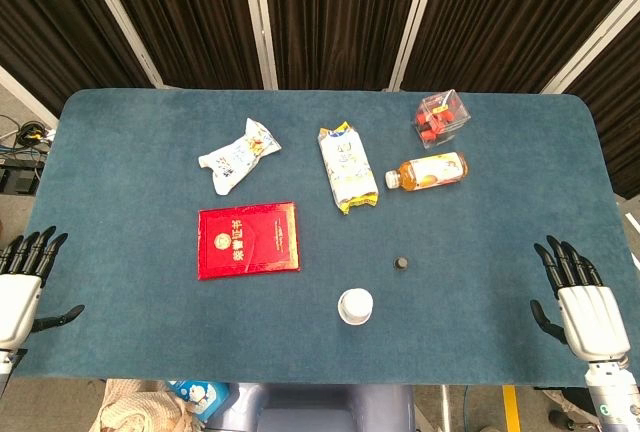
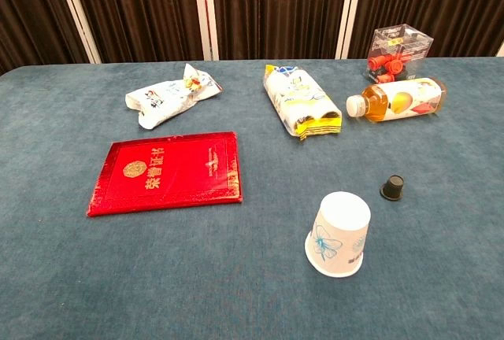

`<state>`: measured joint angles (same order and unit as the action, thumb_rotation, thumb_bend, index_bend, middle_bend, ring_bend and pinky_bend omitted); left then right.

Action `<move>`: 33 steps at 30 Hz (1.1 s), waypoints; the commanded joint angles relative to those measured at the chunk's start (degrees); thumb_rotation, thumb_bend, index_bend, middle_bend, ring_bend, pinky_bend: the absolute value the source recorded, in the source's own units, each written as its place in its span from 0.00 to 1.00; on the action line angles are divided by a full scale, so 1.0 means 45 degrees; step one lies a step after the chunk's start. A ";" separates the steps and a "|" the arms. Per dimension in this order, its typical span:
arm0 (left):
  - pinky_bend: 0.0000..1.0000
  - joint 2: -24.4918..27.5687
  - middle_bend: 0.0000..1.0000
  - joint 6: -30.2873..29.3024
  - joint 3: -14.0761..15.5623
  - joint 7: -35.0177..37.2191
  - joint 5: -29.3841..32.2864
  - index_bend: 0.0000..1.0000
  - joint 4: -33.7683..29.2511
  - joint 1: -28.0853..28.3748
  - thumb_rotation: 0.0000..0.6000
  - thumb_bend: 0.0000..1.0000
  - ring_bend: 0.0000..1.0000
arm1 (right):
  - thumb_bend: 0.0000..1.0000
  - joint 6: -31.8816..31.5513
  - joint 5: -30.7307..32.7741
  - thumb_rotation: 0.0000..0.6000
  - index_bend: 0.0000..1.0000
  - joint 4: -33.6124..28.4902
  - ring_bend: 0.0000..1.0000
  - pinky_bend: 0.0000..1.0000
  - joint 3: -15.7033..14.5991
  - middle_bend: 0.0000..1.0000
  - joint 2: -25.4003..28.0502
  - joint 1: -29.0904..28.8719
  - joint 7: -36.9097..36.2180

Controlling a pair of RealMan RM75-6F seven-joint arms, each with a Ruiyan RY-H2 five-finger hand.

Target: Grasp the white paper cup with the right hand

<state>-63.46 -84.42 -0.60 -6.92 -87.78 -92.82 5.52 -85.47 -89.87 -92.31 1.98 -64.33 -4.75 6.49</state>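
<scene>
The white paper cup [image 1: 355,306] [image 2: 339,233] stands upside down near the table's front edge, a blue flower print on its side. My right hand [image 1: 580,302] hovers at the front right corner of the table, fingers spread, holding nothing, well to the right of the cup. At the front left edge my left hand [image 1: 22,282] is likewise spread and empty. Neither hand shows in the chest view.
A small black cap [image 1: 401,264] [image 2: 393,187] lies just behind the cup to its right. A red booklet [image 1: 248,240] lies to the cup's left. Further back lie two snack packets [image 1: 238,155] [image 1: 346,166], an orange drink bottle [image 1: 428,171] and a clear box [image 1: 442,118].
</scene>
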 commanded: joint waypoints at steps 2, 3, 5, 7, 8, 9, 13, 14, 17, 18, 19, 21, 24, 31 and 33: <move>0.02 0.0018 0.00 0.0011 -0.0004 0.0039 0.0019 0.00 0.0012 -0.0002 1.00 0.00 0.00 | 0.39 0.0048 -0.0004 1.00 0.00 -0.0009 0.00 0.15 -0.0011 0.00 -0.0012 -0.0023 0.0067; 0.02 0.0020 0.00 0.0012 -0.0005 0.0049 0.0024 0.00 0.0010 -0.0003 1.00 0.00 0.00 | 0.39 0.0057 -0.0014 1.00 0.00 -0.0006 0.00 0.15 -0.0016 0.00 -0.0016 -0.0029 0.0074; 0.02 0.0034 0.00 0.0013 -0.0005 0.0072 0.0046 0.00 -0.0024 -0.0013 1.00 0.00 0.00 | 0.39 0.0108 -0.0058 1.00 0.00 -0.0016 0.00 0.15 -0.0057 0.00 -0.0013 -0.0045 0.0075; 0.02 0.0042 0.00 0.0002 0.0005 0.0039 0.0033 0.00 -0.0045 -0.0022 1.00 0.00 0.00 | 0.39 0.0170 -0.0076 1.00 0.00 -0.0052 0.00 0.15 -0.0100 0.00 0.0030 -0.0054 0.0033; 0.02 0.0044 0.00 0.0020 0.0018 0.0025 0.0034 0.00 -0.0055 -0.0023 1.00 0.00 0.00 | 0.39 0.0177 -0.0095 1.00 0.00 -0.0076 0.00 0.15 -0.0103 0.00 0.0045 -0.0063 0.0004; 0.02 0.0046 0.00 0.0028 0.0018 0.0023 0.0039 0.00 -0.0067 -0.0021 1.00 0.00 0.00 | 0.39 0.0180 -0.0114 1.00 0.00 -0.0077 0.00 0.15 -0.0103 0.00 0.0050 -0.0074 -0.0004; 0.02 0.0022 0.00 0.0094 -0.0004 -0.0001 0.0149 0.00 -0.0036 -0.0014 1.00 0.00 0.00 | 0.39 0.0273 -0.0118 1.00 0.00 -0.0073 0.00 0.15 -0.0117 0.00 0.0035 -0.0120 -0.0006; 0.02 0.0019 0.00 0.0114 -0.0006 -0.0005 0.0189 0.00 -0.0037 -0.0019 1.00 0.00 0.00 | 0.39 0.0294 -0.0104 1.00 0.00 -0.0088 0.00 0.15 -0.0124 0.00 0.0036 -0.0122 -0.0001; 0.02 0.0039 0.00 0.0145 -0.0015 0.0032 0.0270 0.00 -0.0086 -0.0031 1.00 0.00 0.00 | 0.39 0.0304 -0.0140 1.00 0.00 -0.0120 0.00 0.15 -0.0148 0.00 0.0039 -0.0127 0.0022; 0.02 0.0043 0.00 0.0139 -0.0018 0.0026 0.0270 0.00 -0.0093 -0.0033 1.00 0.00 0.00 | 0.39 0.0303 -0.0154 1.00 0.00 -0.0120 0.00 0.15 -0.0154 0.00 0.0039 -0.0129 0.0016; 0.02 0.0045 0.00 0.0134 -0.0020 0.0018 0.0272 0.00 -0.0103 -0.0035 1.00 0.00 0.00 | 0.39 0.0303 -0.0177 1.00 0.00 -0.0117 0.00 0.15 -0.0167 0.00 0.0041 -0.0129 0.0003; 0.02 0.0049 0.00 0.0120 -0.0022 0.0006 0.0263 0.00 -0.0140 -0.0038 1.00 0.00 0.00 | 0.39 0.0313 -0.0220 1.00 0.00 -0.0102 0.00 0.15 -0.0195 0.00 0.0051 -0.0133 -0.0030; 0.02 0.0028 0.00 0.0111 0.0000 -0.0093 0.0216 0.00 -0.0176 -0.0039 1.00 0.00 0.00 | 0.39 0.0366 -0.0251 1.00 0.00 -0.0094 0.00 0.15 -0.0248 0.00 0.0111 -0.0138 -0.0164; 0.02 -0.0011 0.00 0.0069 0.0001 -0.0129 0.0207 0.00 -0.0153 -0.0062 1.00 0.00 0.00 | 0.39 0.0504 -0.0999 1.00 0.00 -0.0147 0.00 0.15 -0.0208 0.00 0.0187 -0.0599 -0.0769; 0.02 -0.0019 0.00 0.0116 0.0006 -0.0082 0.0228 0.00 -0.0147 -0.0051 1.00 0.00 0.00 | 0.39 0.0618 -0.1610 1.00 0.00 -0.0127 0.00 0.15 -0.0250 0.00 0.0202 -0.0937 -0.1144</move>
<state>-63.54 -83.93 -0.58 -7.33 -86.78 -93.49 5.28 -83.12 -94.74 -93.01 0.89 -63.49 -7.45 2.96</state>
